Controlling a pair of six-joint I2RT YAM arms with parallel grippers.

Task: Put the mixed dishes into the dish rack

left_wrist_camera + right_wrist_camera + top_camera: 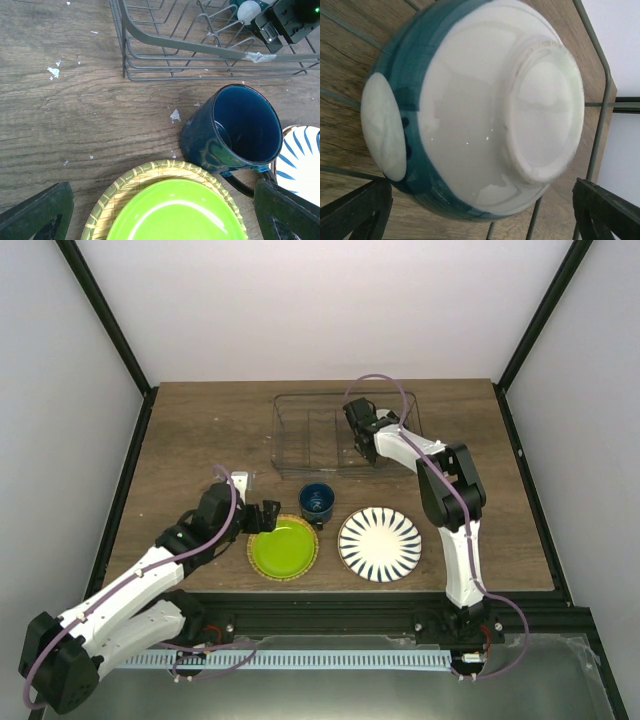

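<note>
The dark wire dish rack [310, 435] stands at the back of the table. My right gripper [362, 432] is inside its right part, open. In the right wrist view its fingers [355, 210] stand wide apart just short of the small white bowl [480, 105]. The bowl has a teal band and lies tilted, base towards the camera, among the rack wires [600, 100]. The dark blue mug [316, 502] stands upright in front of the rack. The lime-green plate [283, 547] and the striped plate [380, 544] lie at the front. My left gripper [262, 517] is open over the green plate's far rim [150, 172], next to the mug [235, 130].
The rack's front wall [200, 50] is just beyond the mug. White crumbs [52, 72] dot the wood left of the rack. The striped plate's edge [300, 150] touches the mug's right side in the left wrist view.
</note>
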